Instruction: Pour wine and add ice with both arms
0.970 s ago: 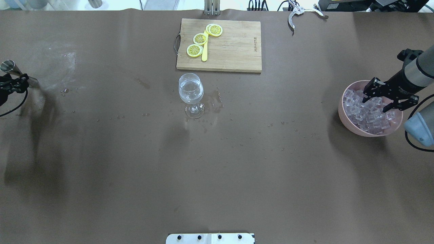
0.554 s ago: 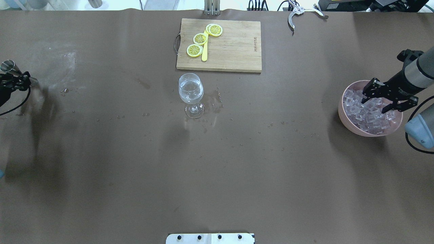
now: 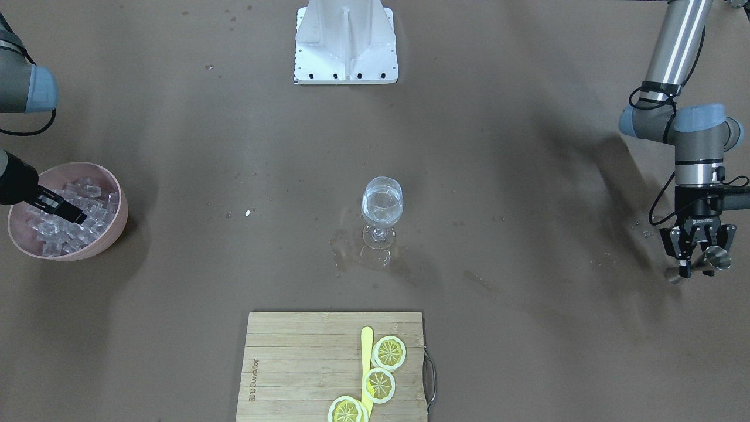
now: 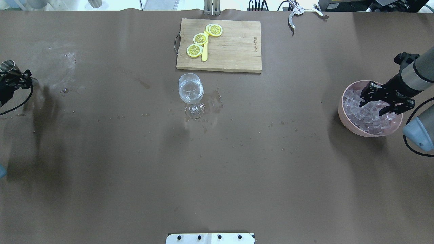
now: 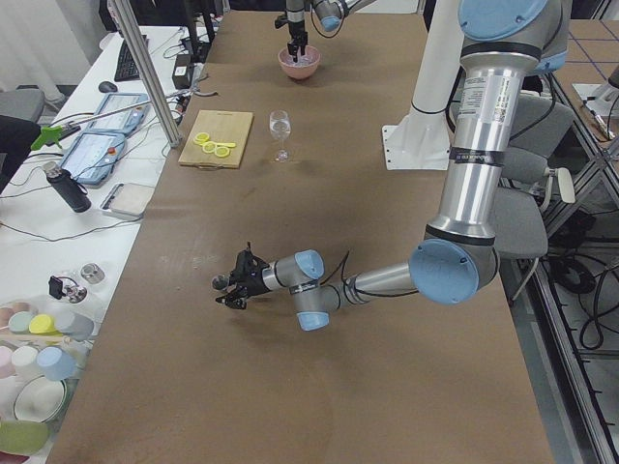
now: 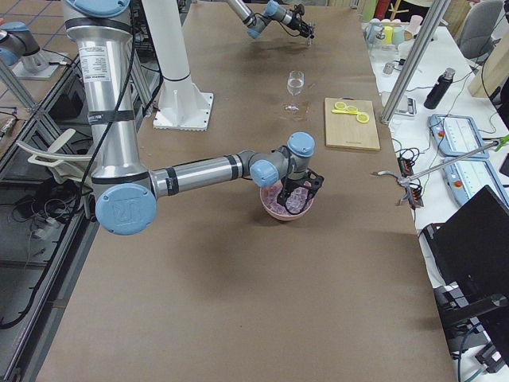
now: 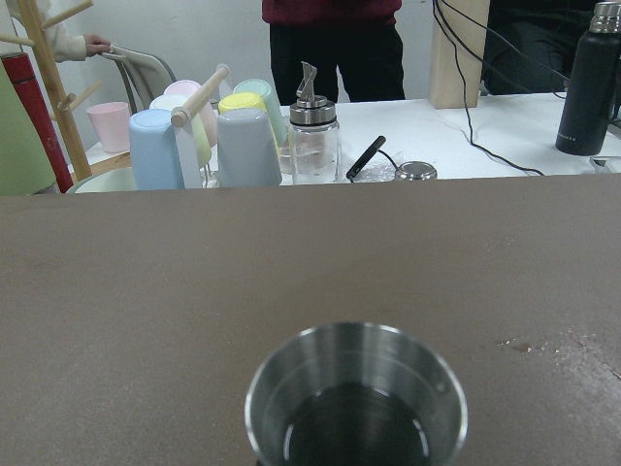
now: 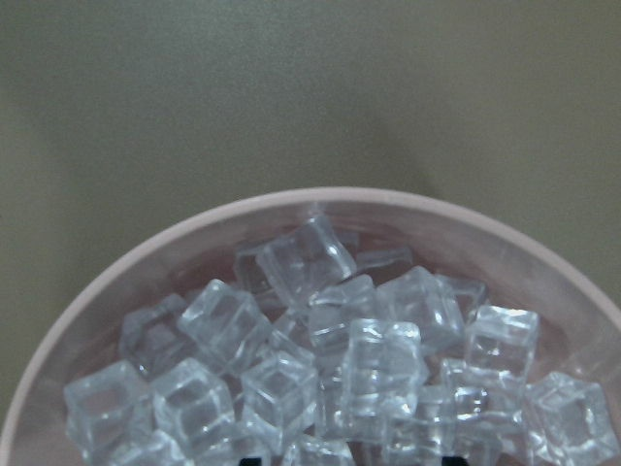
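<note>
A wine glass point(image 4: 191, 91) with a little clear wine stands mid-table, also in the front view point(image 3: 382, 205). A pink bowl point(image 4: 341, 113) at the right holds heaped ice cubes point(image 4: 356, 110), which fill the right wrist view point(image 8: 378, 359). My right gripper point(image 4: 374, 107) is open, its fingertips down among the cubes; I cannot see a cube between them. My left gripper point(image 4: 13, 81) at the far left edge is closing on a steel jigger point(image 4: 7, 66), tilted off upright. The jigger's round mouth shows at the lower middle of the left wrist view point(image 7: 356, 398).
A wooden cutting board point(image 4: 234, 47) with lemon slices point(image 4: 200, 39) and a yellow knife lies behind the glass. Metal tongs point(image 4: 294, 15) lie at the back edge. Wet spots surround the glass. The white base block point(image 4: 210, 238) sits at the near edge.
My right gripper has stayed at the same depth in the ice, jaws still apart. My left gripper with the jigger has drifted slightly away from the left edge.
</note>
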